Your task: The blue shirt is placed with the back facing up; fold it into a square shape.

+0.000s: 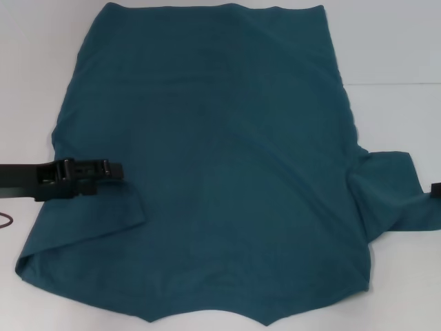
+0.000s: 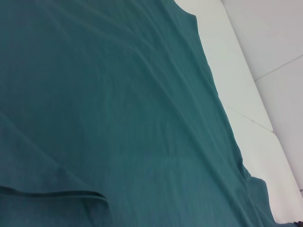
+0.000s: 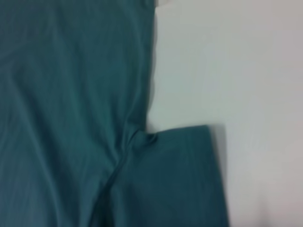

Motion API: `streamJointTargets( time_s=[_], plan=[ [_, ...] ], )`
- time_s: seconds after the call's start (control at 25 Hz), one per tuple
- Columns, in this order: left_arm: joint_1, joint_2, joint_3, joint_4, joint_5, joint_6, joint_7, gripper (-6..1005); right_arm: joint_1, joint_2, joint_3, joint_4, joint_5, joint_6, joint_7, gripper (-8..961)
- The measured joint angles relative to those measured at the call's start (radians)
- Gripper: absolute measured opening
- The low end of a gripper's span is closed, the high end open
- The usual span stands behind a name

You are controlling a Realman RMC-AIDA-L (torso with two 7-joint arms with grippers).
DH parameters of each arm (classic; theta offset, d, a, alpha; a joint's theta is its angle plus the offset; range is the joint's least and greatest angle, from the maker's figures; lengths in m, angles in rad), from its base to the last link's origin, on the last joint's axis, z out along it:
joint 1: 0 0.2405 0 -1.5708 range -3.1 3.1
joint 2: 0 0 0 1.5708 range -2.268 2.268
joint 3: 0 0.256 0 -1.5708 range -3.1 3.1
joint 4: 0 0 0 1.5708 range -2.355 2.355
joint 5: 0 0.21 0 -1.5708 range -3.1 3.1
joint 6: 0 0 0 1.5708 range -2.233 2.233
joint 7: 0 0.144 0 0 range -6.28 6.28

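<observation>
**Left sleeve folded in, right sleeve spread out**

The shirt (image 1: 227, 179) lies flat on the white bench (image 1: 393, 55), covering most of it. Its long axis runs from the robot straight away: the straight hem sits at the far edge, the shoulders and neck end come toward the near edge. On the robot's left, the sleeve is folded over onto the body, its hemmed edge making a diagonal flap near the left gripper (image 1: 114, 169). That gripper reaches in from the left, low over the flap; whether its fingers are parted or closed, I cannot tell. On the right, the other sleeve sticks out sideways, flat on the bench. Only a dark sliver of the right gripper (image 1: 435, 190) shows at the frame's edge, just beside that sleeve, its state unreadable.
</observation>
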Motion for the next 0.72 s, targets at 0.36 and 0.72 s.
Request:
streamJointTargets(
  time_s=[0.36, 0.72],
  plan=[
    [-0.004, 0.0, -0.003, 0.0, 0.0, 0.0, -0.002, 876, -0.01, 0.014, 0.003, -0.03, 0.001, 0.017, -0.005, 430],
    [-0.007, 0.0, -0.004, 0.0, 0.0, -0.001, -0.004, 876, 0.0, 0.024, -0.004, -0.017, 0.0, 0.021, 0.017, 429]
  ],
)
